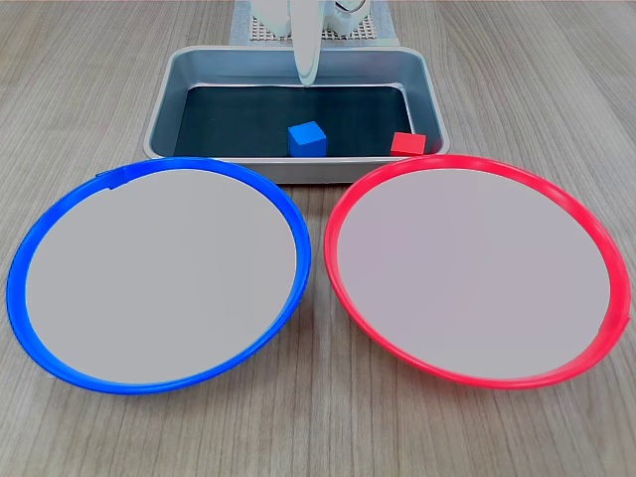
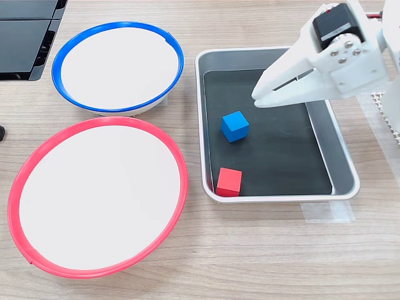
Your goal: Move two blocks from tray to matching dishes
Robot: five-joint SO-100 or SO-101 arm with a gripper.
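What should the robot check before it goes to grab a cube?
1. Both cubes in the tray: ok. The blue cube sits mid-tray and the red cube in a corner.
2. Cubes apart from each other: ok, a clear gap shows in both exterior views.
3. Red cube easy to grip: not ok, probably; it sits close against the tray wall.
4. End effector empty: ok, nothing is held in it.
5. End effector wide enough for a cube: cannot tell; its tips look nearly closed.
6. Dishes free to receive: ok. The blue-rimmed dish and red-rimmed dish hold nothing.
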